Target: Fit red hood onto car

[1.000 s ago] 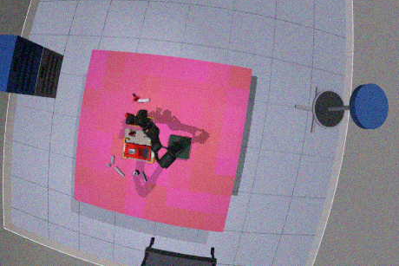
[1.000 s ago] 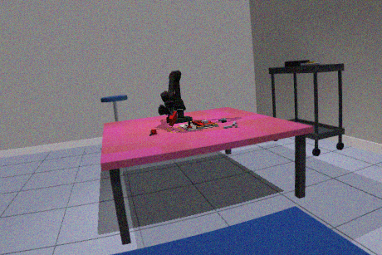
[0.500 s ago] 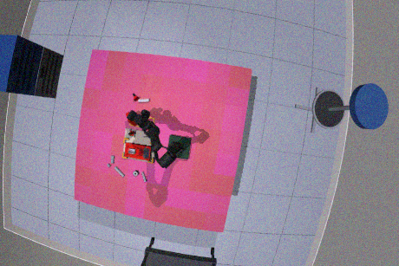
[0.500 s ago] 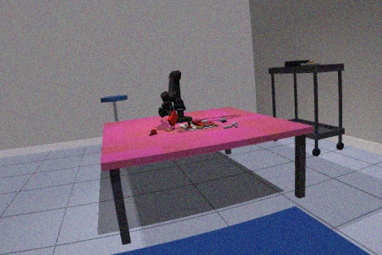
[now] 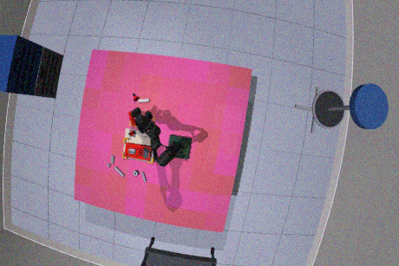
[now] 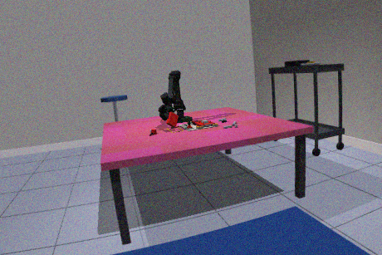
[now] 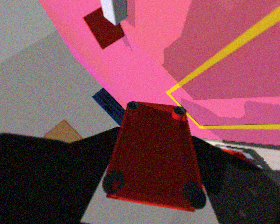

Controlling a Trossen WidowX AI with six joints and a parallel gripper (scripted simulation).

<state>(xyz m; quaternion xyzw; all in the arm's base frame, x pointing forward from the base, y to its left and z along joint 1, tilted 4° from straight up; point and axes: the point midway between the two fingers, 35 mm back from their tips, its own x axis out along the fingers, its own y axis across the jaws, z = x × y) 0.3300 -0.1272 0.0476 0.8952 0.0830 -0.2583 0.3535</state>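
Observation:
The red hood [image 5: 132, 119] [image 6: 172, 120] [image 7: 153, 155] is held up off the table, tilted, beside the car. In the wrist view one face and its dark round corner bosses show. My gripper [image 7: 154, 135] is shut on it, with a black finger along each side. In the top view the arm covers part of the hood. The car chassis [image 5: 138, 151] [image 6: 204, 123] sits in the jig, red at one end and cream at the other, with the small engine block [image 5: 132, 133] on the cream part. The pegs are too small to tell.
A small red part [image 5: 135, 97] [image 6: 154, 132] [image 7: 104, 29] and a white bar [image 5: 143, 100] [image 7: 114, 11] lie beyond the hood. Several small grey parts, one a grey bar [image 5: 119, 171], lie on the chassis's other side. A yellow outline [image 7: 232, 48] marks the table.

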